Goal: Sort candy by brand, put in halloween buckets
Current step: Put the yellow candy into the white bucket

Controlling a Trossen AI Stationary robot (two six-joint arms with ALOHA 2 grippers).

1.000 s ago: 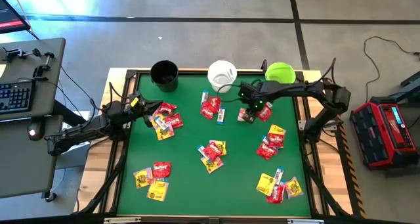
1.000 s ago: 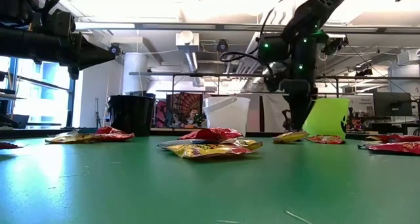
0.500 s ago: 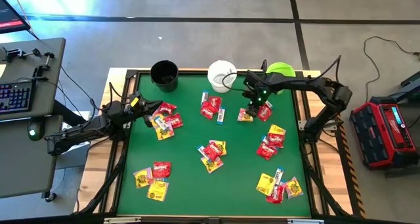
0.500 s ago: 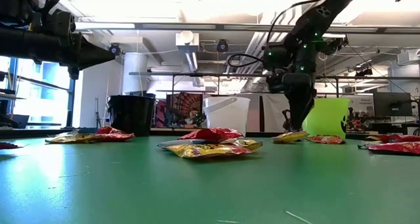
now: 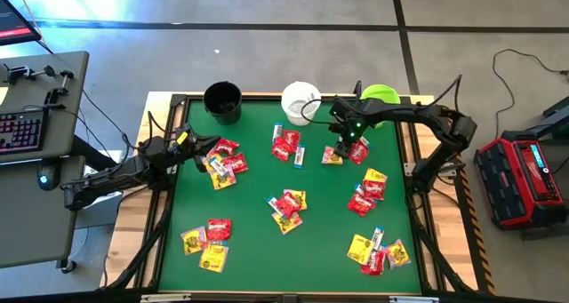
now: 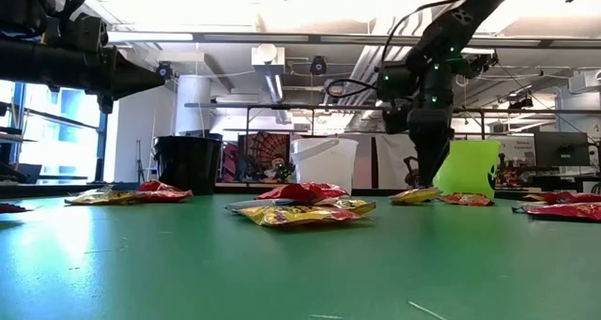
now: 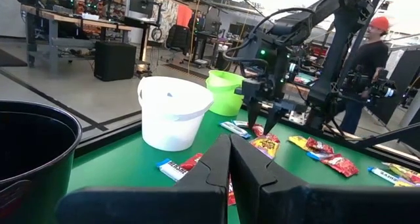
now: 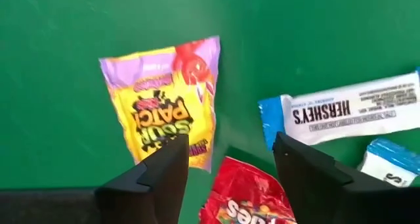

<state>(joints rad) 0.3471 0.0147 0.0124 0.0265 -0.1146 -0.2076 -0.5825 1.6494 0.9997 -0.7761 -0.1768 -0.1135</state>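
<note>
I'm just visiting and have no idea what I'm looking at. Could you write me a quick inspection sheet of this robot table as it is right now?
Surface: green table top, flat, in a dark frame.
Job's things: small flat wrapped candy packets, red, yellow and white-and-blue, lie in loose clusters; round black plastic bucket, white bucket and lime green bucket stand along the far edge.
Clutter: nothing seen on the table.
Grippers: right gripper open, low over a yellow Sour Patch packet near the green bucket; left gripper shut, empty, waiting at the left edge.
Cables: black cable on the floor at right.
Surroundings: red case on the floor; desk with keyboard; a person beyond the table.
</note>
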